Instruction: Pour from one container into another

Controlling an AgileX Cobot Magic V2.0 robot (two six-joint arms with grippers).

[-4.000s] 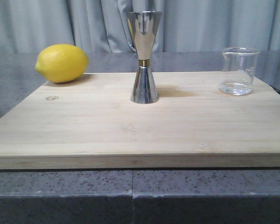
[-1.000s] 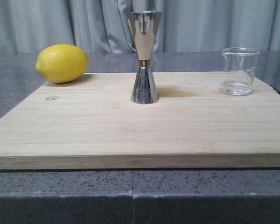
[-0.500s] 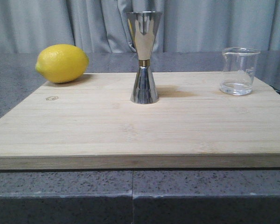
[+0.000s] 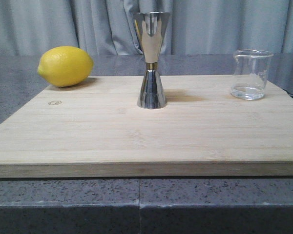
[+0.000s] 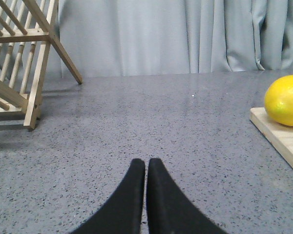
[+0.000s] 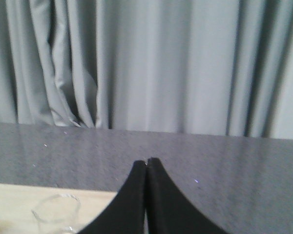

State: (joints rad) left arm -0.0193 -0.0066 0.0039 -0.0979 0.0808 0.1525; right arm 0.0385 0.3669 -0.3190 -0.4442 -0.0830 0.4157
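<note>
1. The jigger (image 4: 151, 59) is standing upright at the centre of the front view, on the far half of the wooden board (image 4: 136, 131). Its long axis is running vertically, wide mouth facing up, with a thin gold band at the narrow waist.
2. The beaker (image 4: 251, 74) is sitting upright at the right of the front view, near the board's far right corner and well apart from the jigger. Its small spout is pointing toward the left of the frame, and a shallow layer of clear liquid is showing at the bottom.
3. In the right wrist view the beaker (image 6: 56, 212) is appearing at the lower left, cut off by the frame edge and blurred.
4. The left tool (image 5: 145, 165) is hanging over bare grey surface (image 5: 161, 122), its two black fingers pressed together and gripping nothing.
5. The right tool (image 6: 146, 162) is likewise closed tip to tip and holding nothing, with the curtain filling the upper frame.
6. A lemon (image 4: 65, 66) is resting at the board's far left corner; in the left wrist view it is partly cut off at the right edge.
7. A wooden rack (image 5: 19, 63) is being cropped at the upper left of the left wrist view.
8. A small stamped mark (image 4: 54, 103) on the board is too faint to read, and faint markings on the beaker are illegible.
</note>
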